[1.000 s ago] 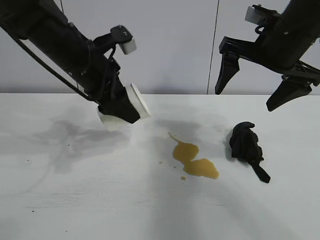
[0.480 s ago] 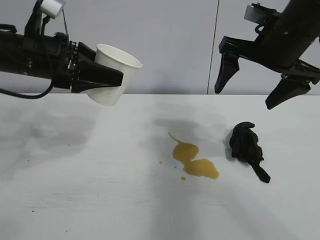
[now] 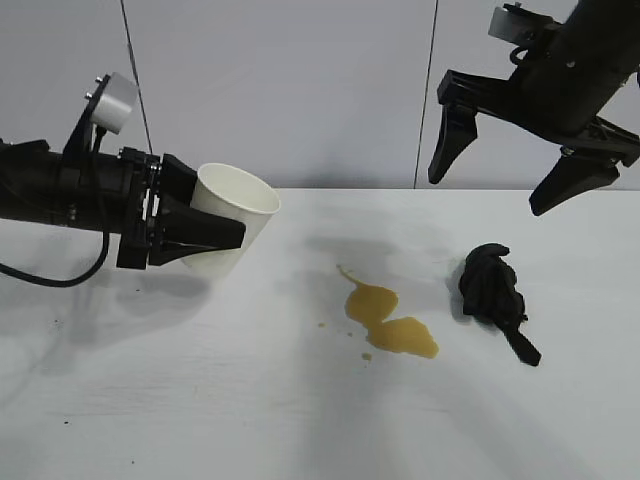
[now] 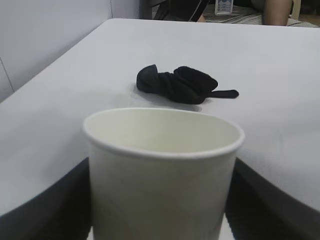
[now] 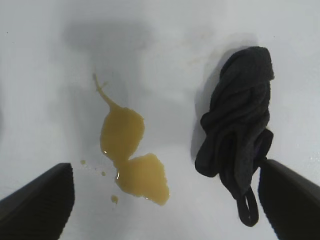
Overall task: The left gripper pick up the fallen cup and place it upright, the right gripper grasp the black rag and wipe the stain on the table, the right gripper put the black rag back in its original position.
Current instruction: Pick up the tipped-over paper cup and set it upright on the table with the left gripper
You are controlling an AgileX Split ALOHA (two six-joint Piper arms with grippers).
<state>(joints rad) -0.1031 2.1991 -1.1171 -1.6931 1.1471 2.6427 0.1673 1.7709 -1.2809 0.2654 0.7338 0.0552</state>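
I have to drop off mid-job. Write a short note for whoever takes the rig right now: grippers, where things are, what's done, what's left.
Left gripper: shut on the cup, held tilted, mouth up and toward the spill, low over the table's left side, not set down.
Right gripper: open, empty, hanging above the black rag.
The stain lies mid-table, unwiped; the rag lies just to its right, apart from it.
Done: cup picked up.
Left: stand the cup upright and release; grasp the rag, wipe the stain, return the rag.
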